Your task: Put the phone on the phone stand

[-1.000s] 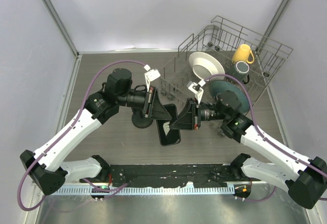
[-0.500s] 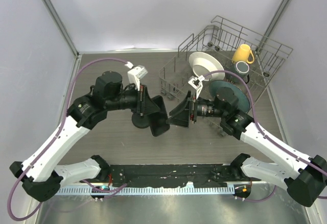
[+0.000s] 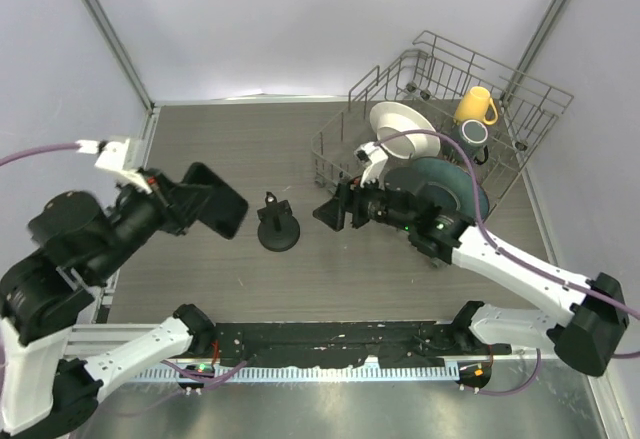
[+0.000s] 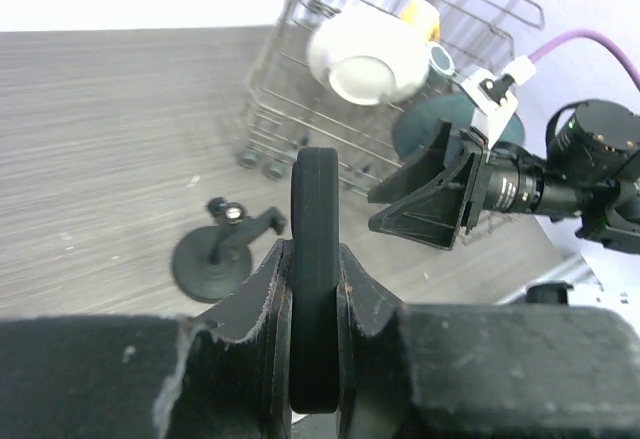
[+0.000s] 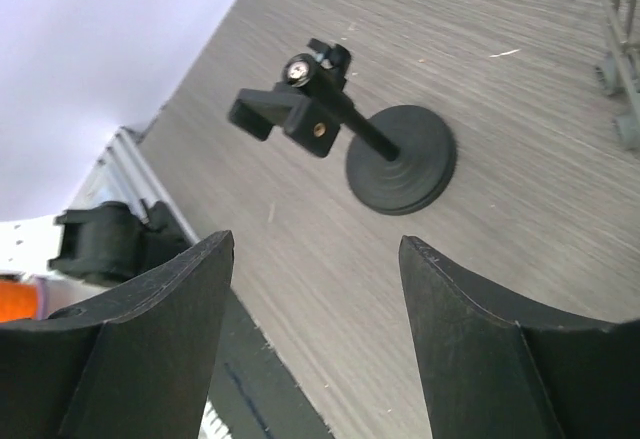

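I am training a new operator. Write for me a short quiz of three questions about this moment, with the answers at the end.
1. Multiple choice: what holds the phone? A. the left gripper; B. the right gripper; C. the phone stand.
2. True or false: the phone already sits in the cradle of the phone stand.
3. Short answer: how do the jaws of the right gripper stand, and is anything between them?
Key: 1. A. 2. False; the cradle is bare. 3. Open, with nothing between them.
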{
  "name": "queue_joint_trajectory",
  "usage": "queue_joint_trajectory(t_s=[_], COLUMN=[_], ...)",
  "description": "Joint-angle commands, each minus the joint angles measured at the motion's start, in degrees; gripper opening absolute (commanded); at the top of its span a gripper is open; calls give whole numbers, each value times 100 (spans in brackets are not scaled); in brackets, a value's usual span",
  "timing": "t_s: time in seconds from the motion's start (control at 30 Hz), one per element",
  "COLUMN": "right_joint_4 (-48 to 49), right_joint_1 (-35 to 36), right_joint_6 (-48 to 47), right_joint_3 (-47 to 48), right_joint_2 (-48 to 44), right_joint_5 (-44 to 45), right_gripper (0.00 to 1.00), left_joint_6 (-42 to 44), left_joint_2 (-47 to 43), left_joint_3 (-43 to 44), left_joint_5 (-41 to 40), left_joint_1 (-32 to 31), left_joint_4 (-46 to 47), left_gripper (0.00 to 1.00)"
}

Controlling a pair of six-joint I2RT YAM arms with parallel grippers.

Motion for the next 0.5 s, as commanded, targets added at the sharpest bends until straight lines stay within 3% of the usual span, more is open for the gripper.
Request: queue_joint_trajectory(t_s=[0.0, 0.17, 0.47], right_joint_4=[-16, -42, -727], right_joint_1=[416, 749, 1506], right_joint_6=[-628, -981, -1491], right_joint_3=[624, 1072, 2022], right_joint_2=[428, 1000, 2098], right_joint_5=[1210, 1042, 2659], right_gripper=[72, 69, 68], left_joint_6=[110, 102, 145], left_joint_2=[-328, -293, -179], left_joint_3=[-27, -229, -528], left_joint_5=[-979, -1058, -1120], left_joint_1=[17, 17, 25], left_joint_4=[-101, -268, -321], left_gripper=[0, 0, 0])
